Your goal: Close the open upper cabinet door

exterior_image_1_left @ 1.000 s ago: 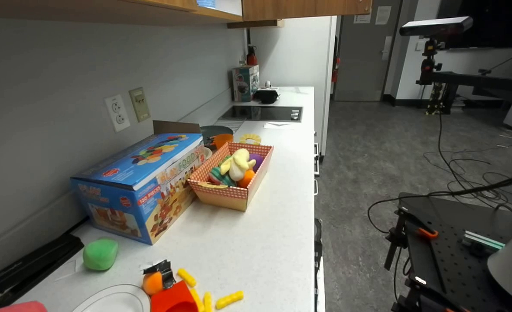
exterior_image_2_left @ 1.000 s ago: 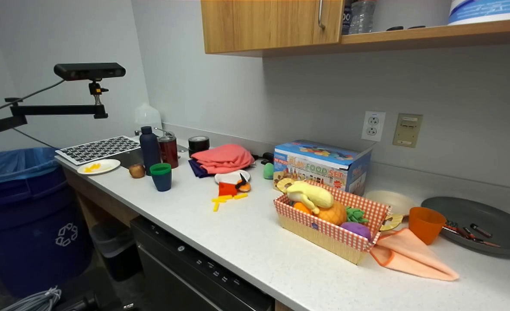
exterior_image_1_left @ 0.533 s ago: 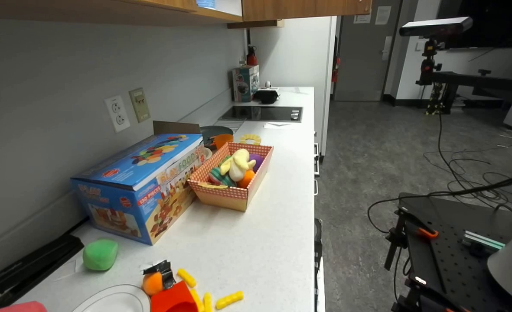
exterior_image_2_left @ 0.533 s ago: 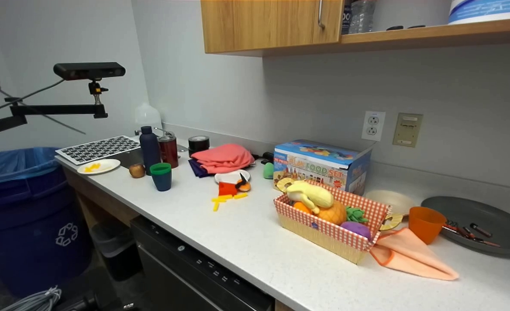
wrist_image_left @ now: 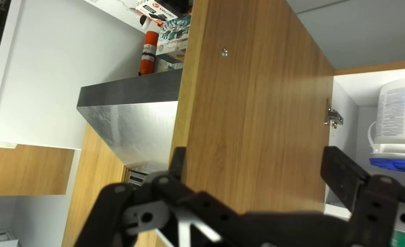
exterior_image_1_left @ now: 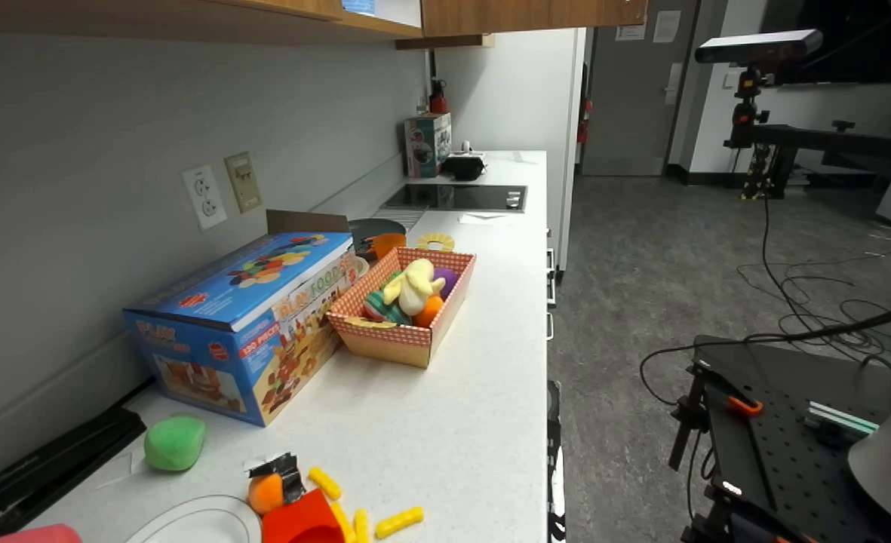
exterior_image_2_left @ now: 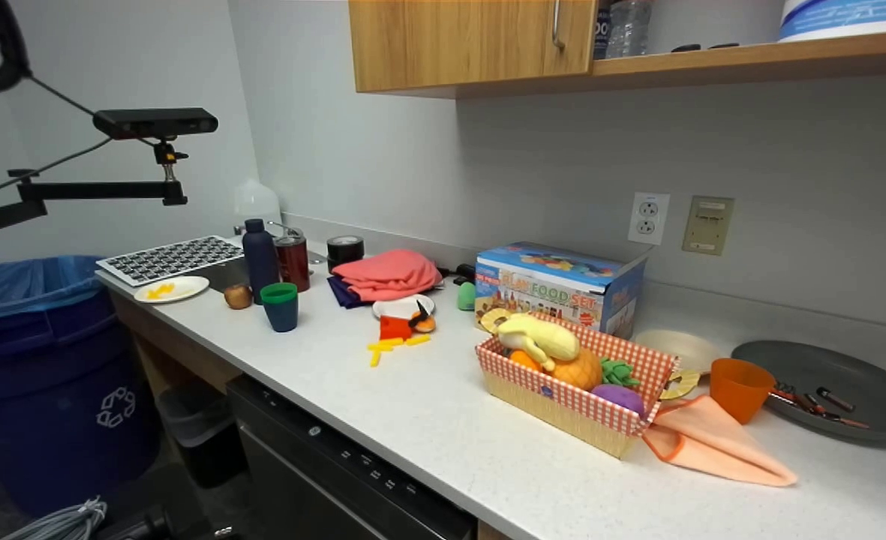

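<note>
Upper cabinet door [wrist_image_left: 257,103] stood open, ahead of a wide claw [wrist_image_left: 253,161]

The door jutted from the upper cabinets [exterior_image_1_left: 188,19], high above the counter [exterior_image_1_left: 445,422], its free edge [wrist_image_left: 189,85] pointing away from the wall [exterior_image_1_left: 75,151]. The hinge [wrist_image_left: 334,116] showed at the opposite side, next to the open compartment [wrist_image_left: 349,113] and its white tub [wrist_image_left: 392,116]. The long axis looked upright, though no view held the door's full height.

From the claw, the door lay ahead, past the fingers [wrist_image_left: 341,175] — free edge to the left in the wrist view, hinge to the right. These were spread well apart and held nothing; whether the left one touched the free edge could not be told.

What faced the claw seemed to be the door's inner side. Closing it probably called for getting round the free edge, or pinching it, and drawing the door back toward the claw's own side — a push straight ahead would likely have swung it wider.
</note>
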Motion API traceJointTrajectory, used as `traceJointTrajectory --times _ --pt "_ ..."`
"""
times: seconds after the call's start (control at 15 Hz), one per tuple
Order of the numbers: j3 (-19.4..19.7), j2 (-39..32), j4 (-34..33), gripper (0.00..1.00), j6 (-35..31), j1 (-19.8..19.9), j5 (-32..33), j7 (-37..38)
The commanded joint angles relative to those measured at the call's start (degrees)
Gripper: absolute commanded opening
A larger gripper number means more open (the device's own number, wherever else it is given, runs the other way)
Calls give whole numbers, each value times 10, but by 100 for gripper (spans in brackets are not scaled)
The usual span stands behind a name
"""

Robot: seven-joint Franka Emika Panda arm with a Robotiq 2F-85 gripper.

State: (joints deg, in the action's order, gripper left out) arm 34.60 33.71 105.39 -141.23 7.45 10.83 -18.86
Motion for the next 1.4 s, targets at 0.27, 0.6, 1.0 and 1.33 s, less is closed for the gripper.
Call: traceJointTrajectory --times 0.27,0.6,1.0,1.33 --pt "1 -25 -13 100 -11 13 -27 -15" --pt "44 -94 -73 100 -46 7 -61 -9" --pt "82 -120 -109 100 -44 -40 -132 -72" --pt "111 -138 -136 100 -39 -90 -191 -144"
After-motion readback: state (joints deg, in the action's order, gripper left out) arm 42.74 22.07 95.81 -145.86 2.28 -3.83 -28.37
